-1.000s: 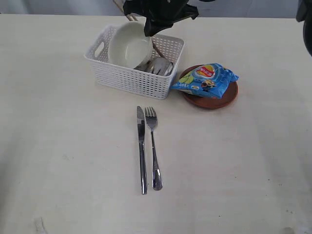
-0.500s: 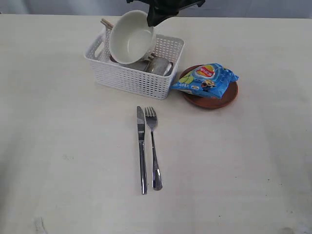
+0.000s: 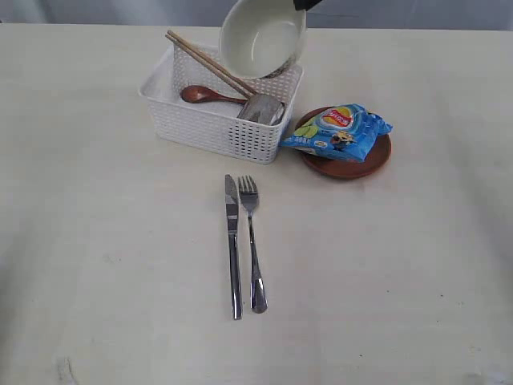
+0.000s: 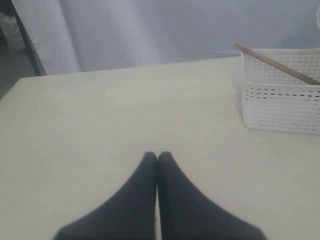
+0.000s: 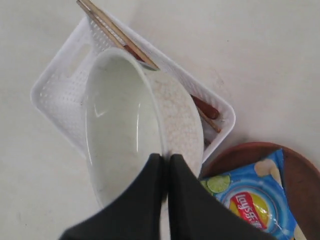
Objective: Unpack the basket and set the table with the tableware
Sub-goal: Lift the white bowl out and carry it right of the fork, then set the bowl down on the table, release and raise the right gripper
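Note:
My right gripper point(image 5: 165, 159) is shut on the rim of the pale bowl point(image 3: 262, 38), which hangs tilted above the back right corner of the white basket point(image 3: 210, 127). Wooden chopsticks point(image 3: 207, 62), a reddish-brown spoon point(image 3: 207, 95) and a steel cup point(image 3: 261, 109) lie in the basket. A steel knife point(image 3: 232, 245) and fork point(image 3: 252, 241) lie side by side on the table point(image 3: 96, 241) in front of it. The brown plate point(image 3: 350, 163) sits right of the basket. My left gripper point(image 4: 157, 156) is shut and empty, well above bare table left of the basket point(image 4: 282, 102).
A blue chip bag point(image 3: 338, 131) lies on the brown plate. In the right wrist view the bag point(image 5: 255, 192) shows just beside my gripper. The table's far edge runs behind the basket, with grey curtain beyond.
My right gripper has lifted the bowl up out of the basket and to the right, uncovering the chopsticks and spoon. The arm has risen almost out of the exterior view.

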